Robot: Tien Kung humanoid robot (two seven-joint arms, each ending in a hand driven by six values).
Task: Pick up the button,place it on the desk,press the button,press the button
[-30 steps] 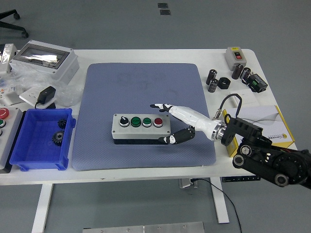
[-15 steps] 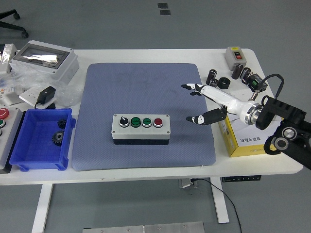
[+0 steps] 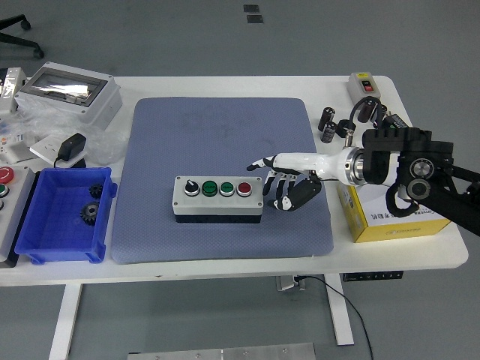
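The grey button box (image 3: pixel 217 196), with a black selector, two green buttons and a red one, lies on the blue mat (image 3: pixel 221 150) covering the white tabletop (image 3: pixel 420 251). The right hand (image 3: pixel 286 180) hovers just beside the box's right end, index finger pointing out and the other fingers curled down, holding nothing. A yellow box (image 3: pixel 397 217) sits beneath the forearm.

button box (image 3: pixel 217 197): matt grey plastic, glossy caps
mat (image 3: pixel 221 172): textured blue-grey fabric-ish
bin (image 3: pixel 64 216): shiny blue plastic
worktop (image 3: pixel 247 86): smooth white
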